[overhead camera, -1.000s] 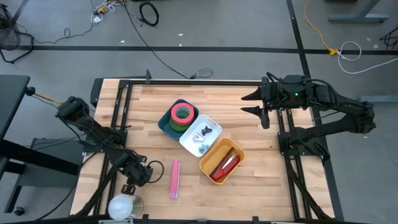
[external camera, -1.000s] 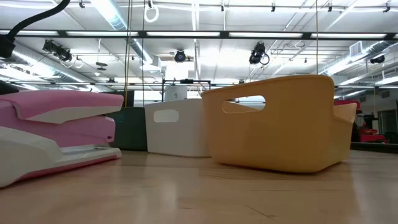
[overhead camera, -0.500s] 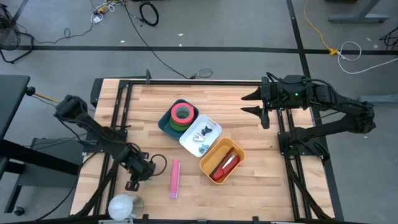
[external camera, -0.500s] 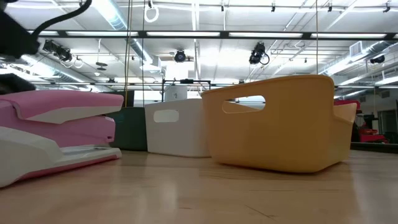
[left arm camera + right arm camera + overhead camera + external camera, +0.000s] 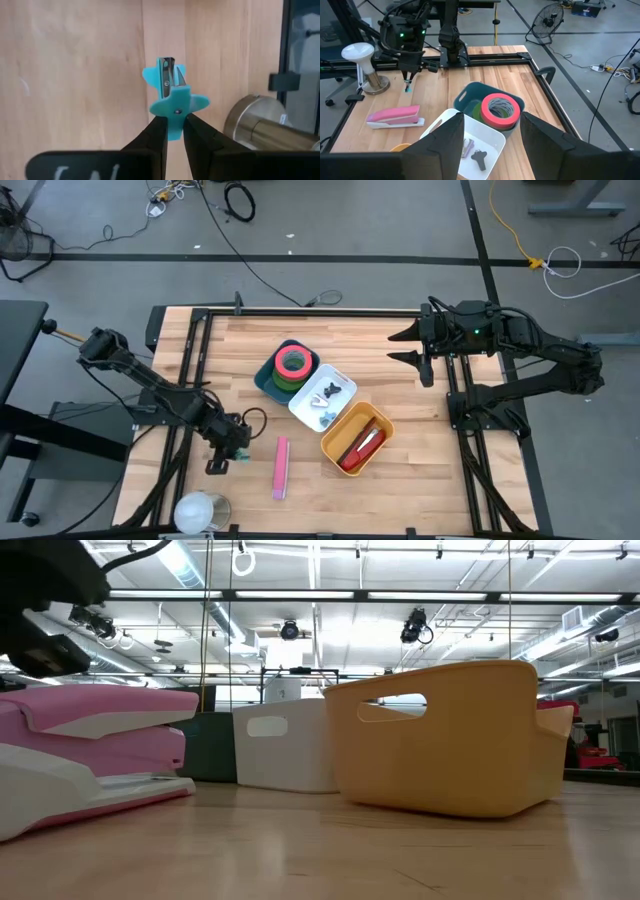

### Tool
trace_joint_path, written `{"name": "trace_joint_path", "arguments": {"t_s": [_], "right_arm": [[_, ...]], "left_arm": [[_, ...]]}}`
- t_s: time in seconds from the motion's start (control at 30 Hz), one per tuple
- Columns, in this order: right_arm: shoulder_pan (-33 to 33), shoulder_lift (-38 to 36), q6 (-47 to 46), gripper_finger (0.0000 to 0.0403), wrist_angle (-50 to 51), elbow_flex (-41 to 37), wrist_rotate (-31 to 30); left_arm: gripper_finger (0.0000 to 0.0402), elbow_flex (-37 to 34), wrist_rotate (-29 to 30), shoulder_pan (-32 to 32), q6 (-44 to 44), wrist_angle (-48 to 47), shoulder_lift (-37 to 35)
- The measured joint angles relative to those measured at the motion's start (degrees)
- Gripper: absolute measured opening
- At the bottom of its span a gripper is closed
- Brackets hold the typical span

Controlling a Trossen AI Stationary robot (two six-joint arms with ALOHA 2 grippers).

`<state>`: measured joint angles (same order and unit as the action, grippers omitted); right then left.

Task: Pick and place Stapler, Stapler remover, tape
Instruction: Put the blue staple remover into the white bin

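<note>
Staple remover (image 5: pixel 172 102) first: I see a small teal plastic one with winged finger grips and metal claws in the middle, pinched at its lower end between the two dark fingers (image 5: pixel 152 137) of my left gripper (image 5: pixel 232 435). That gripper hangs over the wood table (image 5: pixel 400 395) near its left front part, just beside the pink stapler (image 5: pixel 281 468), and the remover is held clear of the boards.

The pink stapler is long and slim, pink on top with a white base, lying flat on the table in front of the bins. I count one of it on the table. A second stapler, red (image 5: pixel 362 445), lies inside the yellow bin (image 5: pixel 335 442).

Bins number three, touching in a diagonal row: a dark teal bin (image 5: pixel 262 377), a white bin (image 5: pixel 300 408) and the yellow one. The teal bin holds tape rolls stacked together, a pink-red roll (image 5: pixel 293 362) on top and a green roll (image 5: pixel 482 111) under it, so two that I can tell. The white bin holds at least one dark staple remover (image 5: pixel 479 158) and some small pieces I cannot make out.

My right gripper (image 5: pixel 408 346) waits over the right rear of the table, fingers spread apart and holding nothing.

A round metal stand (image 5: pixel 200 512) sits at the left front corner.
</note>
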<state>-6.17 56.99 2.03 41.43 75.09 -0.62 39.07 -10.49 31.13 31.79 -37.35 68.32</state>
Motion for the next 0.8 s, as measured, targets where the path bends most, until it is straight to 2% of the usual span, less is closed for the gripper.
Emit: {"name": "trace_joint_path", "arguments": {"t_s": [0.37,0.67,0.8], "right_arm": [[0.0,0.0,0.0,0.0194,0.0,0.0,0.0],[0.0,0.0,0.0,0.0194,0.0,0.0,0.0],[0.0,0.0,0.0,0.0194,0.0,0.0,0.0]], "left_arm": [[0.0050,1.2,0.4,-4.7,-5.4,1.0,-0.6],[0.0051,11.9,10.6,-10.8,-18.7,-3.3,-0.6],[0.0050,16.0,12.4,-14.1,-22.9,-3.8,-0.6]]}}
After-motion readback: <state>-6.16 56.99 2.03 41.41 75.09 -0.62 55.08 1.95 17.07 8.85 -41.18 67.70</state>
